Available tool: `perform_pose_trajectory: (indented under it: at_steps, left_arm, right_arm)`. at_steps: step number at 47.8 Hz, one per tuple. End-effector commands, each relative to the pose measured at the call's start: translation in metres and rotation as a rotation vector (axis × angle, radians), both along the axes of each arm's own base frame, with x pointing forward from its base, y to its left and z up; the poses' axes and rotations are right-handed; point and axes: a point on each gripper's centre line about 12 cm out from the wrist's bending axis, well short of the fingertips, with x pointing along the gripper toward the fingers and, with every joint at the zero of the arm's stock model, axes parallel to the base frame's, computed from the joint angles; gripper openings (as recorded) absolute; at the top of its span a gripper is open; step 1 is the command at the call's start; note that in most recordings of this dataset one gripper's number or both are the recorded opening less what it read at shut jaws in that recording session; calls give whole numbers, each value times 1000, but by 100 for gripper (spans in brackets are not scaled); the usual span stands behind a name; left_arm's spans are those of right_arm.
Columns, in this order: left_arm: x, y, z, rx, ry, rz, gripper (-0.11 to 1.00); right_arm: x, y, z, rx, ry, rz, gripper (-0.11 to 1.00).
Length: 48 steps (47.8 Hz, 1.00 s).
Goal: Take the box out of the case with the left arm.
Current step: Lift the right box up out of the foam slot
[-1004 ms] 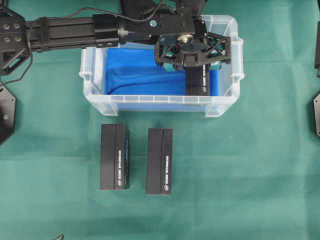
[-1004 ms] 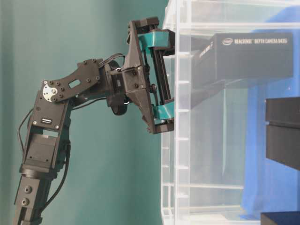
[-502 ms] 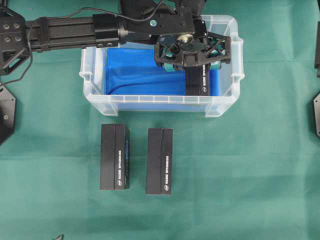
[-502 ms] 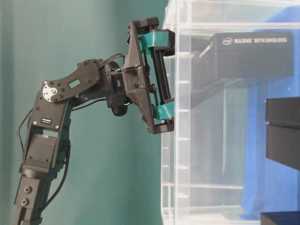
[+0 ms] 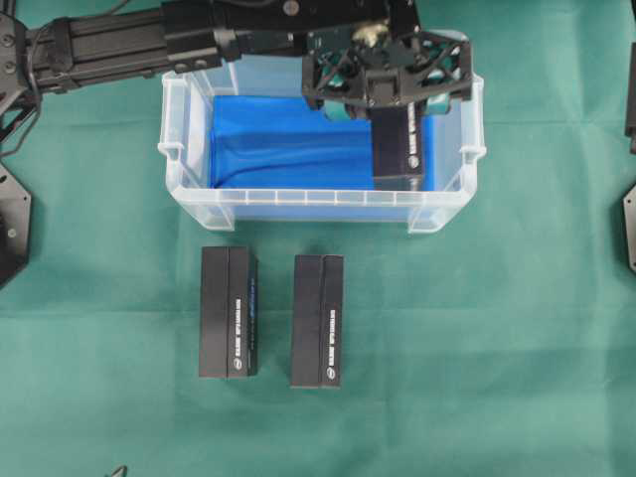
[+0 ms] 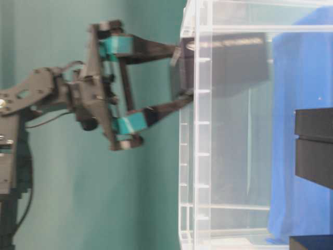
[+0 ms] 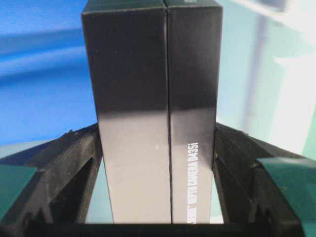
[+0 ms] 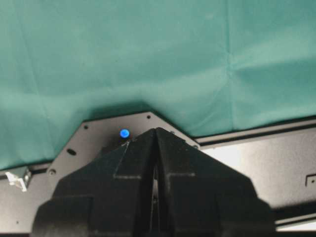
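Observation:
A black box (image 5: 397, 149) with white lettering stands on end in the right part of the case (image 5: 308, 197), a clear tub with a blue bottom lining. My left gripper (image 5: 396, 109) reaches in from above and is shut on the box's upper end. In the left wrist view the box (image 7: 158, 98) fills the gap, and both black fingers (image 7: 74, 158) press its sides. The table-level view shows the left gripper (image 6: 179, 75) at the case's rim (image 6: 203, 156), with the box (image 6: 234, 62) partly inside. My right gripper (image 8: 156, 136) is shut and holds nothing.
Two more black boxes (image 5: 228, 311) (image 5: 317, 320) lie side by side on the green cloth in front of the case. Black base plates of the right arm (image 5: 629, 229) sit at the right edge. Below the right gripper is a black plate with a blue light (image 8: 124, 133).
The left gripper has risen with the box held in it, drawing the box off the case's bottom toward the rim. The right gripper has not moved.

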Motion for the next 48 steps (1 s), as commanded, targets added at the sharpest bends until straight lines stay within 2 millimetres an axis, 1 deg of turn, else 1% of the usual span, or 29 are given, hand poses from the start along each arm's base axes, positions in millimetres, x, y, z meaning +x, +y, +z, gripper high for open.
perform_pose_trajectory:
  at_steps: [1, 11, 16, 27, 35, 48]
  left_arm:
    - [-3, -5, 49, 14, -99, -9, 62]
    - [-3, -11, 73, 3, -88, -15, 61]
    - [-6, -13, 86, -5, -77, -17, 61]
    - [-11, -16, 106, -8, -76, -18, 61]
    - [-13, -17, 114, -6, -82, -18, 61]
    - [-15, -17, 114, -8, -70, -18, 61]
  right_arm:
    - [1, 0, 3, -2, -17, -1, 0]
    - [1, 0, 3, -2, -15, 0, 0]
    - [1, 0, 3, -2, -15, 0, 0]
    - [1, 0, 2, -1, -12, -1, 0]
    - [1, 0, 2, -2, -11, -1, 0]
    - [1, 0, 1, -2, -9, -1, 0]
